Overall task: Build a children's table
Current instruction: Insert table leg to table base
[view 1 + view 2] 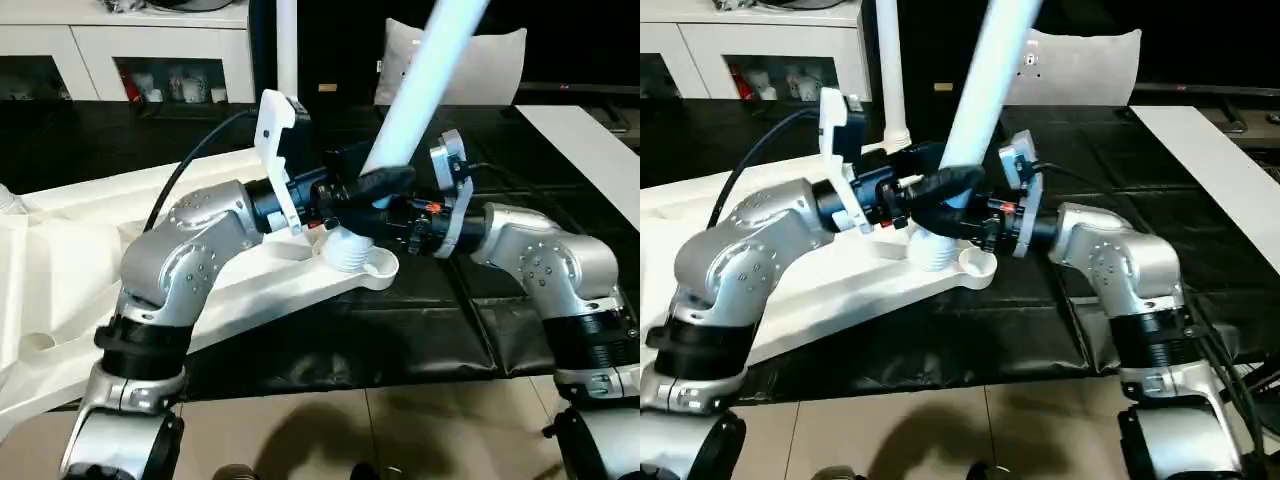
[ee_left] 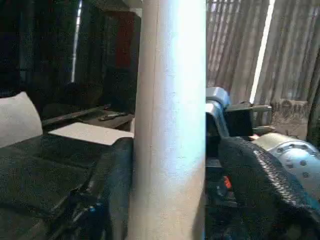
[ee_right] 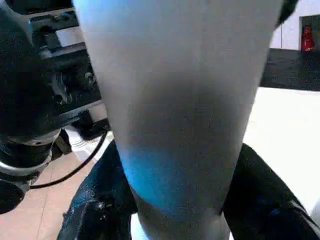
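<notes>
The leg (image 1: 425, 75) I am fitting is a long white tapered tube, pinched near its lower end by my right claw and leaning up and away toward my right side. Its threaded base sits at the round corner socket (image 1: 358, 255) of the children's table top (image 1: 90, 230), which lies upside down with its ribbed underside up on the black-sheeted table (image 1: 560, 170). My left claw (image 1: 375, 185) comes in from the left and is opening around the tube, higher up than my right claw; in the left wrist view one finger (image 2: 117, 185) lies on each side of the tube. My right claw (image 1: 975, 215) comes in from the right a little lower and is clamped on the leg, its fingers (image 3: 267, 195) wrapping the tube from both sides. In my judgement the step in hand is seating this leg in the socket. To do it well, I should first bring the tube upright over the socket, since it stands tilted, so the base does not enter crooked. I should keep my grip close to the base for control and press straight down along the tube's axis. The top is light plastic and may slide or lift at this corner, so force should stay vertical. A second leg (image 1: 890, 70) stands upright beyond my left claw, already in a farther corner.
</notes>
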